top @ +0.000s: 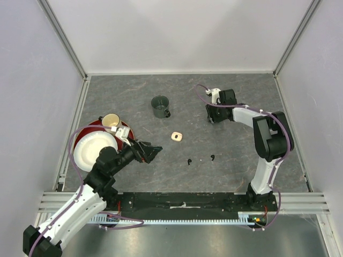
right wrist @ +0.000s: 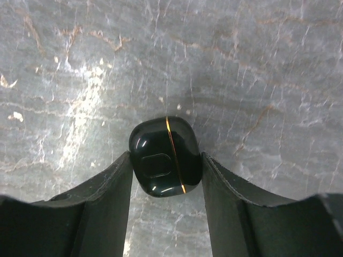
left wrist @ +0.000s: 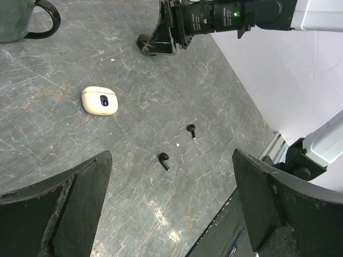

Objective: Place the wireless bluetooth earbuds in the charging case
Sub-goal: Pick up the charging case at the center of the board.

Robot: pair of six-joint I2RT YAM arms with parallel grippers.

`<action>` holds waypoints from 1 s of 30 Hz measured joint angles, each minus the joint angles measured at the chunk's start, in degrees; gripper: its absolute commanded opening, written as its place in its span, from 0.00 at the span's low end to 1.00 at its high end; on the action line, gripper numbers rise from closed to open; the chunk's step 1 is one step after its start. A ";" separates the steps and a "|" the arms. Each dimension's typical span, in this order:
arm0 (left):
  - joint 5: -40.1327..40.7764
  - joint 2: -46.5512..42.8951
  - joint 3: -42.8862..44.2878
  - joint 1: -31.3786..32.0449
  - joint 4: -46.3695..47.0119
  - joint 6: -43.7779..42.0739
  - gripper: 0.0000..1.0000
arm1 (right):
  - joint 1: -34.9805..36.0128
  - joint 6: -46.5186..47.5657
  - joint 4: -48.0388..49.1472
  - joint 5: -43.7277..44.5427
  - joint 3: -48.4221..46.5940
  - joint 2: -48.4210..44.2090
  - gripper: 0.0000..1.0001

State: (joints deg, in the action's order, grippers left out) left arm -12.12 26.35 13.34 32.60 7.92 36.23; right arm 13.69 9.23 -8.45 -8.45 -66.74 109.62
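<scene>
Grey, veined tabletop (top: 118,96) fills the white-walled enclosure. At its far right, my right gripper (top: 213,115) is down on the black charging case (right wrist: 165,156). My wrist view shows both fingers (right wrist: 107,198) pressed against its rounded sides, so I am pinching it. A thin gold line (right wrist: 174,155) runs across its top between them. The case lies closed on the table.

My left gripper (top: 151,151) hangs spread wide over the middle of the table, holding nothing. Ahead of it lie the two black earbuds (left wrist: 163,160), near each other but not touching. Beyond them is the cream case (left wrist: 99,100), and the dark green mug (top: 160,106) stands farther off. I see no cream-white buds lying loose, and I cannot tell whether they sit inside the cream case.

The shell is glossy and curved, so I judge it could squirt out of a lopsided pinch. I want firm, even pressure with the case centred deep between my pads, then a straight, slow lift. If the gold line is the lid seam, my grip holds the case shut, so I should set it down near the buds and regrip before opening.
</scene>
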 measured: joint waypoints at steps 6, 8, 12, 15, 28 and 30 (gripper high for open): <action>-0.02 0.37 0.00 0.00 1.22 2.47 1.00 | -0.09 -2.08 -3.19 -1.62 4.11 -5.62 0.11; -0.11 0.74 0.00 0.00 1.66 3.21 1.00 | -0.09 -2.99 -2.84 -3.19 6.80 -10.45 0.07; -0.61 2.29 0.87 0.00 1.55 4.17 1.00 | -0.02 -5.29 1.70 -7.82 12.66 -23.47 0.01; -1.90 4.42 3.41 0.00 1.11 4.74 1.00 | 1.22 -6.88 5.49 -10.16 16.41 -34.34 0.00; -8.02 12.94 19.28 0.00 -1.68 4.96 1.00 | 18.51 -10.01 6.23 -15.87 21.57 -61.94 0.00; -8.52 13.11 19.30 -0.02 -1.31 5.09 1.00 | 19.06 -10.08 4.87 -16.48 21.86 -64.00 0.00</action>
State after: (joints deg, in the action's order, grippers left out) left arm -20.64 39.46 32.64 32.58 6.61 41.32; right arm 32.75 -0.84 -3.57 -24.93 -44.88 45.63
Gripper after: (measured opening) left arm 0.994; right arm 0.568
